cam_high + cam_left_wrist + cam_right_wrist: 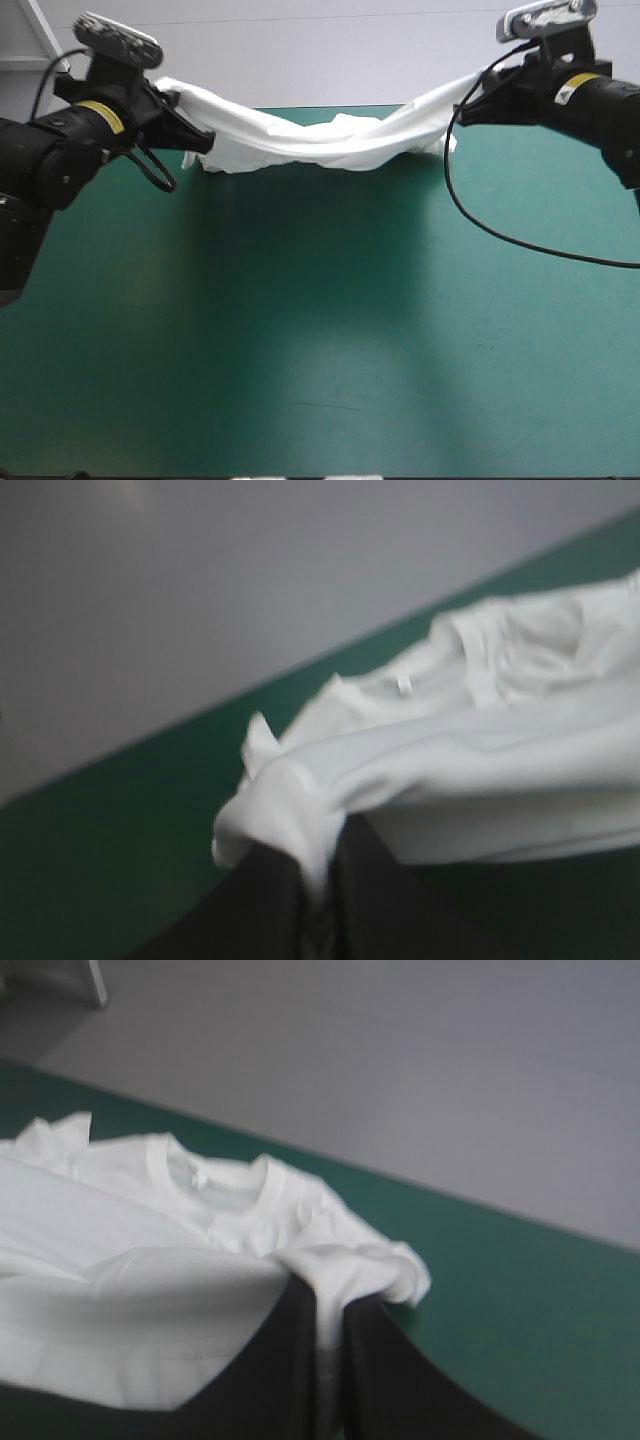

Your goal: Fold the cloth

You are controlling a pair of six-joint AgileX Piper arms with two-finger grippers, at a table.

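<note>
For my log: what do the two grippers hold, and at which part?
Both hold the T-shirt: left gripper and right gripper each pinch one bunched end.

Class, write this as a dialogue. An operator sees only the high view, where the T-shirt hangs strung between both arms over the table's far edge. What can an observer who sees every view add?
Operator: Left side: is the grip closed?
Observer: Yes. The left hand is all but shut, with a bunched fold of the T-shirt pinched in it.
Operator: And where's the collar?
Observer: The collar lies about midway between the hands; the right hand is also shut on a fold.
</note>
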